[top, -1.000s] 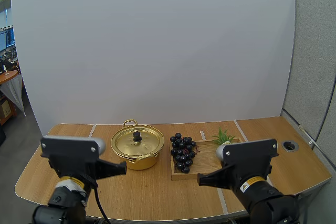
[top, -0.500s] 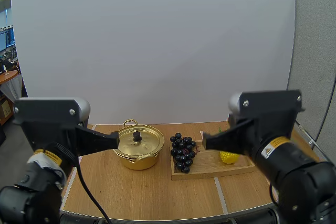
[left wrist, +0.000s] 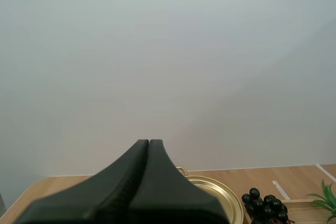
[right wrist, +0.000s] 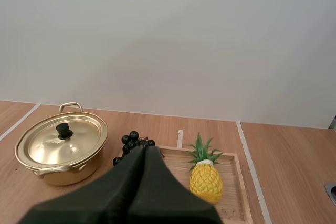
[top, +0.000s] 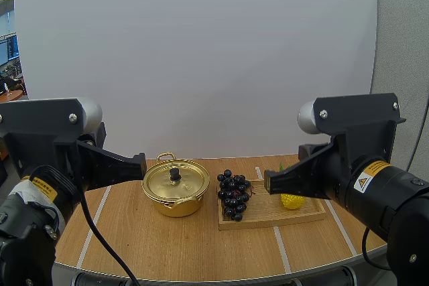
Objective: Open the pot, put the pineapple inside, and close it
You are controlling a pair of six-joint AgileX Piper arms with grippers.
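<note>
Toward the far middle of the light wooden table [top: 194, 249] sits a shiny gold metal pot [top: 175, 192], its gold lid with black knob [top: 175, 173] on, so step one is not yet done. Just right of the pot is a rectangular wooden tray [top: 268, 219]. A bunch of dark purple grapes [top: 232, 195] lies at the tray's left end. A small yellow pineapple with green crown [right wrist: 205, 180] lies on its side at its right end, apart from the grapes and untouched.

Left gripper [left wrist: 148, 143]: black fingers pressed together into one wedge, clenched on nothing, raised on the near-left side of the pot and pointing toward it. Right gripper [right wrist: 144, 149]: also clenched and empty, held high on the near side of the tray, tip aimed between grapes and pineapple.

Likely reasons: each arm faces its own target, left for the lid and right for the fruit. Both are held high to clear the items.
</note>
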